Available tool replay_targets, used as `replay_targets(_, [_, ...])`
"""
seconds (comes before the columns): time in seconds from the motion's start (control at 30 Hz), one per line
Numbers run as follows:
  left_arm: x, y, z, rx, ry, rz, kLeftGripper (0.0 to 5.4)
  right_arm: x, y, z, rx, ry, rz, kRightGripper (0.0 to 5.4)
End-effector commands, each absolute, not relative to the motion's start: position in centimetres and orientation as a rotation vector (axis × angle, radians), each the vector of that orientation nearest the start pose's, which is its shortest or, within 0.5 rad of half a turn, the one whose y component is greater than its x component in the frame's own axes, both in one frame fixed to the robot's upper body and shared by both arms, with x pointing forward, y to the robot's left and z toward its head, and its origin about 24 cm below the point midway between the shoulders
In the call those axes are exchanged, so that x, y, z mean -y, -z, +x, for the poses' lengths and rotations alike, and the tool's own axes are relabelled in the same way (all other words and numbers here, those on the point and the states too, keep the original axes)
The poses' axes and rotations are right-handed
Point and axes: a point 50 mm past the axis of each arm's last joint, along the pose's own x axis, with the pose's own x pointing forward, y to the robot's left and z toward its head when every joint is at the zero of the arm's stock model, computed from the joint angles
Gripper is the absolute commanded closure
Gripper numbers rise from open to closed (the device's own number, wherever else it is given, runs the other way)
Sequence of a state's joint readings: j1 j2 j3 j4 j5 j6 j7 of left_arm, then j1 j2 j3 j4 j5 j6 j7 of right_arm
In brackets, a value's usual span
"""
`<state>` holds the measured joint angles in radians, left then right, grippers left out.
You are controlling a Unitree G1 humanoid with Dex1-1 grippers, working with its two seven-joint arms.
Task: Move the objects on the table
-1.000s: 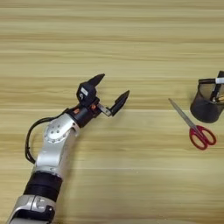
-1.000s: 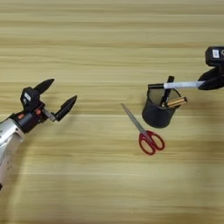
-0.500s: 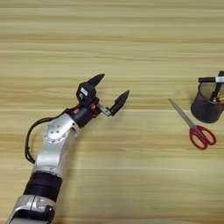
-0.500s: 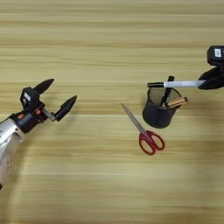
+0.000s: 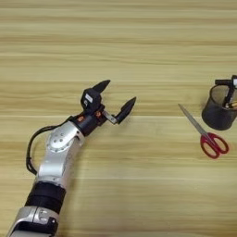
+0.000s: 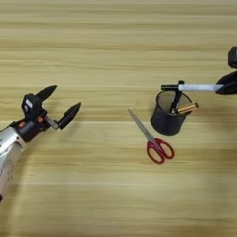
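A black wire-mesh pen cup stands at the right of the table, with a black pen and a tan pen in it. My right gripper reaches in from the right edge, shut on a slim white marker. The marker lies level above the cup's rim, its black cap pointing left. Red-handled scissors lie flat just left of the cup, blades pointing up-left. My left gripper hovers open at centre-left with nothing between its fingers, far from the objects.
The silver left forearm with its black cable runs from the bottom left up to the gripper. Bare wood lies between the left gripper and the scissors.
The marker has shifted slightly right over the cup. The left arm has not moved.
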<state>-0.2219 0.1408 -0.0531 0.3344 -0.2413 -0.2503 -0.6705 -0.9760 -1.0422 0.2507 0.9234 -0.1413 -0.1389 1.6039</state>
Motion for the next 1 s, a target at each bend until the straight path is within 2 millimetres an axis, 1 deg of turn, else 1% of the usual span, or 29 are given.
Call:
replay_targets(0.03, [-13.1, -5.1, 28.4, 0.159, 0.720, -0.024, 0.00, 33.9, -21.5, 30.8, -0.762, -1.023, -0.877, 4.65])
replay_targets(0.23, [-13.0, -5.1, 28.4, 0.160, 0.719, -0.024, 0.00, 33.8, -20.8, 30.8, -0.788, -1.039, -0.879, 4.65])
replay_targets(0.4, [-13.1, -5.1, 28.4, 0.160, 0.718, -0.023, 0.00, 33.1, -20.4, 31.3, -0.772, -1.064, -0.867, 4.65])
replay_targets(0.53, [-13.0, -5.1, 28.3, 0.161, 0.718, -0.024, 0.00, 32.3, -20.5, 31.8, -0.750, -1.082, -0.861, 4.65])
replay_targets(0.67, [-12.9, -5.1, 28.3, 0.161, 0.718, -0.025, 0.00, 32.0, -20.4, 31.9, -0.754, -1.091, -0.868, 4.65])
replay_targets(0.87, [-12.9, -5.1, 28.2, 0.162, 0.717, -0.026, 0.00, 31.9, -20.1, 31.9, -0.777, -1.097, -0.877, 4.65])
replay_targets(1.0, [-12.9, -5.1, 28.2, 0.161, 0.717, -0.026, 0.00, 32.3, -19.8, 31.8, -0.801, -1.090, -0.891, 4.65])
